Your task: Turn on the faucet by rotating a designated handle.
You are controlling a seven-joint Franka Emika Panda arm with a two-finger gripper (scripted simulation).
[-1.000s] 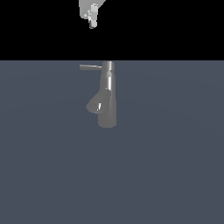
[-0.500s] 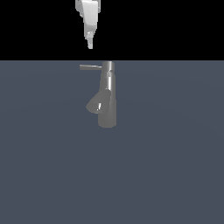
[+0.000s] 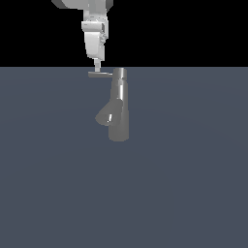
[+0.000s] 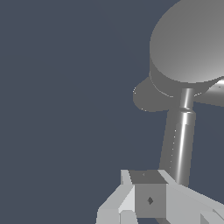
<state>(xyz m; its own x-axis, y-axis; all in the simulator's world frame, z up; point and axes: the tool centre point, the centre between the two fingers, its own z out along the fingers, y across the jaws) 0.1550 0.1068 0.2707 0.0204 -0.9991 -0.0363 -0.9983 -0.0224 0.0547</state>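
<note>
Faucet (image 3: 119,106) standing upright on the slate-grey tabletop (image 3: 193,184), a little toward the exterior view's left of centre, spout (image 3: 105,115) angled down from mid-body. Handle (image 3: 100,74) jutting sideways from the top toward the exterior view's left, thin, straight and level. End effector (image 3: 97,66) poised just above the handle's outer end, close enough to look like touching; real contact impossible to confirm. Fingers (image 4: 150,200) seemingly pressed together beside the rod's tip in the wrist view, though that cannot be told for certain.

Likely rigid metal throughout: no give, nothing fragile, body fixed in place. Smooth, glossy surface, so probably slippery under a pinch. Best worked near the free tip, far from the pivot, for most leverage; a sideways push against the rod probably enough, no grasp needed. Risk of sliding off the slim end if contact sits too high.
</note>
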